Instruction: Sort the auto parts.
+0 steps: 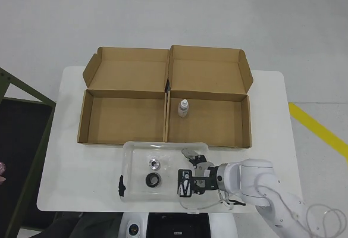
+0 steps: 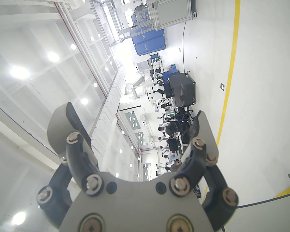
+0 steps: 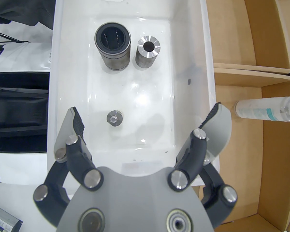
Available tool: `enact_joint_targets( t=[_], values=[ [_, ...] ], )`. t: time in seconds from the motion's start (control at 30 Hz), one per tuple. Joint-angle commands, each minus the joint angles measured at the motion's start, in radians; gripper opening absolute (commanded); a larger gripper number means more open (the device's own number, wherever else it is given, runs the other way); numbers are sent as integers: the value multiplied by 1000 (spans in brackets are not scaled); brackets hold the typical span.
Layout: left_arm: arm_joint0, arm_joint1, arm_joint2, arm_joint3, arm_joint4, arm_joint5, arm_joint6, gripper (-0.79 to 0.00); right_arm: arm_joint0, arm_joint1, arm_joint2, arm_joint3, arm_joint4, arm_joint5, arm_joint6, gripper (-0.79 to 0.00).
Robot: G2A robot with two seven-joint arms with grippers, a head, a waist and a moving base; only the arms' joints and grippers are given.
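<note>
A clear white tray sits at the table's front edge with three metal parts in it. A dark linear bearing stands beside a steel sleeve. A small steel plug stands apart from them, nearer my right gripper. That right gripper hovers open above the tray's right half, one finger over the tray rim, holding nothing. My left gripper is open and empty, pointing up into the room, away from the table.
Two open cardboard boxes lie side by side behind the tray. The right one holds a small white bottle. A dark cart stands left of the table.
</note>
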Motion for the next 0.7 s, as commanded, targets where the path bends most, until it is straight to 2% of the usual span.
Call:
enact_joint_targets(
  t=[0.0,0.47,0.67],
  values=[
    [0,0,0,0,0,0,0,0,5,0,-10,3,-4,-1,10,0],
    [0,0,0,0,0,0,0,0,50,-4,-102,27,-36,18,96,0],
    [0,0,0,0,0,0,0,0,75,-8,-140,39,-43,29,137,-52]
  ],
)
